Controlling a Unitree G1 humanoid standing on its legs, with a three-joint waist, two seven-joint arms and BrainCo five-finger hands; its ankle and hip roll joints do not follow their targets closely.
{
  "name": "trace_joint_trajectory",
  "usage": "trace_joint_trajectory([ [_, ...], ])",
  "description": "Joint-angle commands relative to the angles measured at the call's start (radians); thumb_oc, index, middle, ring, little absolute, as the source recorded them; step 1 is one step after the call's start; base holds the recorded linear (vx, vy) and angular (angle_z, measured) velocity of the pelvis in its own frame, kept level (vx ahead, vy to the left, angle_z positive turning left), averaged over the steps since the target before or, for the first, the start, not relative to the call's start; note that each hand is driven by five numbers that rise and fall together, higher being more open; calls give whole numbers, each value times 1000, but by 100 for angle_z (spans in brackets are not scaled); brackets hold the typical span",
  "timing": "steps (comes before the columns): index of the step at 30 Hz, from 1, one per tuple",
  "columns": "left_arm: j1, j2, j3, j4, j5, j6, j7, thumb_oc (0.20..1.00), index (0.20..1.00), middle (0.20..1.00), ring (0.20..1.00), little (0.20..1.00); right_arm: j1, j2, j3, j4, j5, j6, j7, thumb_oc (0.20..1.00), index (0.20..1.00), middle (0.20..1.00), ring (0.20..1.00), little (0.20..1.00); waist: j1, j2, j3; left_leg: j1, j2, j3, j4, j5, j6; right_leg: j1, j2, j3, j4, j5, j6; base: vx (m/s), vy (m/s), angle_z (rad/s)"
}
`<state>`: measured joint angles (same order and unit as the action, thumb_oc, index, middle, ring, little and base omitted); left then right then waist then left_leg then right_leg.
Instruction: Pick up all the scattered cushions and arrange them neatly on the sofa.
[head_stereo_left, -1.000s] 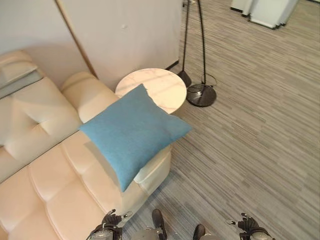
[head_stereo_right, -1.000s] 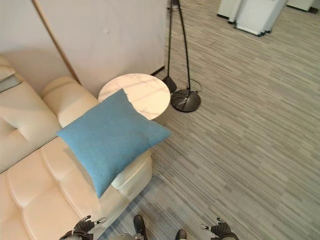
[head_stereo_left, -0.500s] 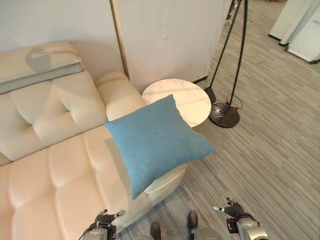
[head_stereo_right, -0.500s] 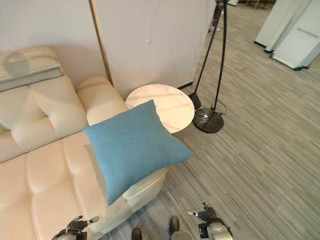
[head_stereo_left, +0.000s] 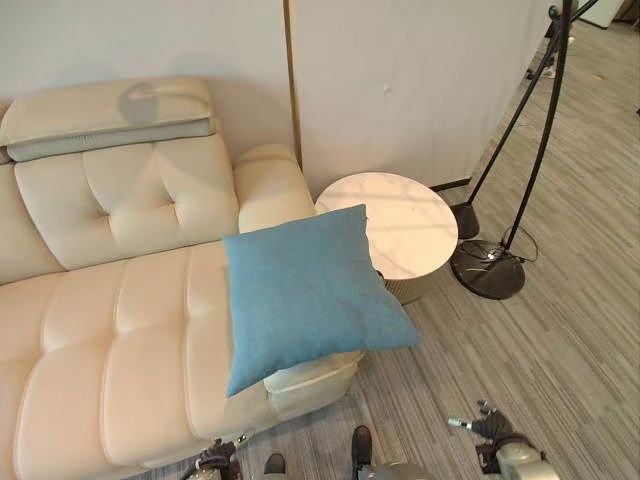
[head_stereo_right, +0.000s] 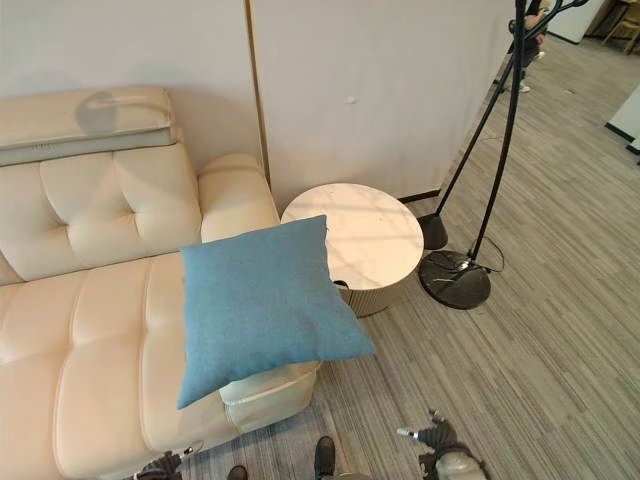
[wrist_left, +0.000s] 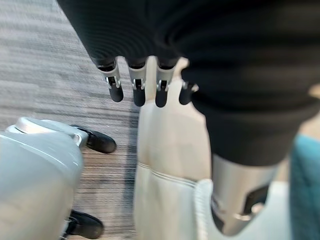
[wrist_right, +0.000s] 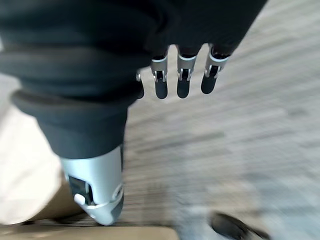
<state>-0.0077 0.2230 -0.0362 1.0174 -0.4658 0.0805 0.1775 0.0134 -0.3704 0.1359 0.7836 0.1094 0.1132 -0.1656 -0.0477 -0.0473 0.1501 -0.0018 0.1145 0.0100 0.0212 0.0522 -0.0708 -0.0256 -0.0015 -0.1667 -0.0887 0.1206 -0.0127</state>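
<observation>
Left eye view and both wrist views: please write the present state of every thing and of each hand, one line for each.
blue cushion: lying flat on the sofa's end, one corner hanging past the edge over the floor, held by no hand.
sofa: seat bare beside the cushion.
round side table: standing, top bare.
floor lamp: standing upright.
left hand: open, holding nothing.
right hand: open, holding nothing.

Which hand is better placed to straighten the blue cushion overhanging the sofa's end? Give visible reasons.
Probably the left hand: it hangs open below the sofa front, nearer the blue cushion. The right hand, also open, hangs over the floor further off.
</observation>
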Motion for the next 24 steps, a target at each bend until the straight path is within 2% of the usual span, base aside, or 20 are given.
trace_joint_trajectory([
  [1, -72, 50, -11, -58, -31, -29, 9, 1000, 1000, 1000, 1000, 1000, -76, -41, -32, -63, 8, -13, -29, 1000, 1000, 1000, 1000, 1000, -22, 0, 9, 10, -37, 158, -99, 3, 5, 61, -48, 22, 19, -150, 79, 33, -70, 95],
  [3, -85, 59, -9, -84, -59, -34, 13, 1000, 1000, 1000, 1000, 1000, -106, -77, -32, -97, -19, -2, -39, 1000, 1000, 1000, 1000, 1000, -25, 2, 1, 16, -39, 136, -108, -5, 5, 66, -41, 19, 15, -153, 80, 83, -11, 56],
  [6, -130, 91, 14, -133, -142, -48, 41, 1000, 1000, 1000, 1000, 1000, -178, -135, -63, -141, -16, 17, -55, 1000, 1000, 1000, 1000, 1000, -29, 0, -23, 28, -34, 152, -108, -17, -1, 87, -44, 11, 1, -159, 85, 130, 57, 0],
  [8, -178, 146, 51, -168, -208, -65, 63, 1000, 1000, 1000, 1000, 1000, -264, -191, -61, -167, -8, 26, -65, 1000, 1000, 1000, 1000, 1000, -20, -3, -30, 51, -37, 171, -108, -32, 1, 98, -52, 17, 1, -165, 91, 130, 125, -7],
  [12, -250, 216, 62, -215, -238, -79, 96, 1000, 1000, 1000, 1000, 1000, -375, -218, -22, -178, 6, 38, -72, 1000, 1000, 1000, 1000, 1000, -5, -7, -27, 63, -43, 183, -108, -45, 6, 104, -62, 22, 1, -163, 100, 54, 96, -17],
  [17, -344, 262, 20, -178, -244, -71, 95, 1000, 1000, 1000, 1000, 1000, -501, -231, 51, -120, 2, 61, -58, 1000, 1000, 1000, 1000, 1000, 0, -14, -23, 66, -47, 185, -108, -52, 7, 107, -69, 22, 1, -160, 107, 46, 81, -1],
  [18, -423, 273, -11, -88, -274, -57, 87, 1000, 1000, 1000, 1000, 1000, -606, -232, 112, -65, -1, 75, -55, 1000, 1000, 1000, 1000, 1000, 4, -20, -15, 55, -48, 182, -108, -50, 6, 96, -71, 23, 1, -154, 110, -21, 51, 1],
  [20, -489, 277, -36, -32, -301, -56, 96, 1000, 1000, 1000, 1000, 1000, -696, -209, 160, -6, 8, 84, -68, 1000, 1000, 1000, 1000, 1000, 4, -25, -3, 36, -47, 183, -108, -46, 6, 71, -71, 29, 1, -145, 112, -48, 51, 1],
  [22, -537, 276, -57, 25, -304, -54, 103, 1000, 1000, 1000, 1000, 1000, -771, -142, 191, 28, 46, 83, -92, 1000, 1000, 1000, 1000, 1000, 2, -28, 14, 10, -44, 188, -108, -41, 8, 36, -68, 44, 1, -133, 113, -79, 42, -4],
  [24, -557, 276, -66, 50, -303, -49, 102, 1000, 1000, 1000, 1000, 1000, -811, -125, 219, 45, 41, 82, -93, 1000, 1000, 1000, 1000, 1000, 3, -29, 22, -7, -43, 189, -108, -36, 8, 16, -67, 49, 1, -127, 112, -61, 29, -12],
])
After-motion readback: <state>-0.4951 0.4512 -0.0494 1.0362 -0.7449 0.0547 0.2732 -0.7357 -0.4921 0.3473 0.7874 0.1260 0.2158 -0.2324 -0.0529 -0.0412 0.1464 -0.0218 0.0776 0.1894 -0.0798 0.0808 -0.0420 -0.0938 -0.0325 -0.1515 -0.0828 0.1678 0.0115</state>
